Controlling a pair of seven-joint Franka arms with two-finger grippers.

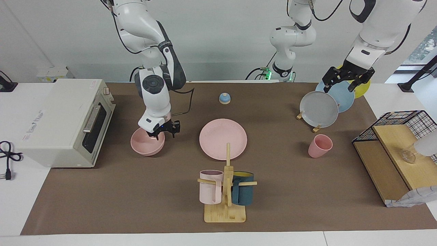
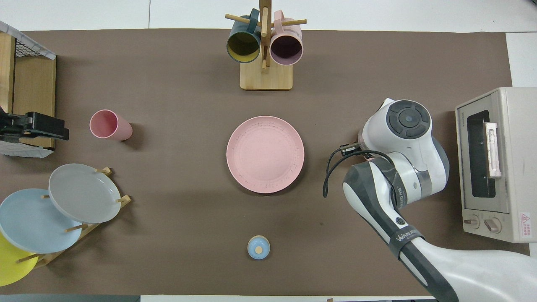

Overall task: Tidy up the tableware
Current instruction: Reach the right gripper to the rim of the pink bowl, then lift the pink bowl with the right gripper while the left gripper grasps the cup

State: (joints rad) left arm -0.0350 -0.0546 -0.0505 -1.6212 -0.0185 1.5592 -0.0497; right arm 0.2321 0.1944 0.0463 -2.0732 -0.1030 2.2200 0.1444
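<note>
The pink plate (image 1: 223, 139) lies flat at the middle of the table and also shows in the overhead view (image 2: 265, 154). The pink bowl (image 1: 146, 145) stands upright in front of the toaster oven. My right gripper (image 1: 165, 132) is down at the bowl's rim on the side toward the plate, fingers apart. In the overhead view the right arm hides nearly the whole bowl. The pink cup (image 1: 319, 146) stands upright toward the left arm's end, also seen in the overhead view (image 2: 110, 125). My left gripper (image 1: 344, 83) waits open in the air high over the table on the pink cup's side.
A toaster oven (image 1: 65, 119) stands at the right arm's end. A wooden mug rack (image 1: 225, 191) with two handled mugs stands farther from the robots than the plate. A rack holds grey (image 1: 319, 109), blue and yellow plates. A wire shelf (image 1: 392, 150) stands beside the cup. A small blue knob (image 1: 224, 98) lies nearer to the robots.
</note>
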